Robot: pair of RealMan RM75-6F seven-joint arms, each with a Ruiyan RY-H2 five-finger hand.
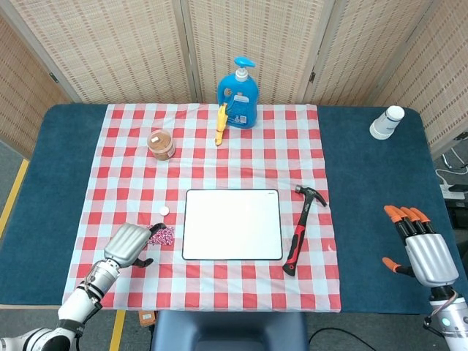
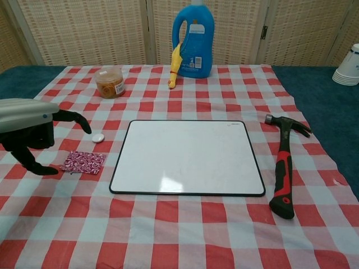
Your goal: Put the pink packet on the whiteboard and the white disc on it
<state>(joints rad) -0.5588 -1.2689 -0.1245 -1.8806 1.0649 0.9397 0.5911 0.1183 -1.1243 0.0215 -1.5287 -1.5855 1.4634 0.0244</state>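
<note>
From the head view, the left robot hand (image 1: 129, 243) hangs over the checked cloth (image 1: 212, 146) at the left end of the pink packet (image 1: 162, 233), fingers loosely spread and holding nothing; whether a fingertip touches the packet cannot be told. The right robot hand (image 1: 422, 248) rests above the blue bench (image 1: 365, 219) well to the right, fingers apart and empty. The packet lies flat just left of the whiteboard (image 1: 232, 224), with the white disc (image 1: 164, 210) near it, a little farther back.

In the chest view, the left robot hand (image 2: 31, 129) hovers with its dark fingers (image 2: 73, 119) arched apart above the pink packet (image 2: 83, 162), which shows a red-and-white pattern and lies slightly askew. The white disc (image 2: 98, 137) sits between that hand and the whiteboard (image 2: 188, 157).
</note>
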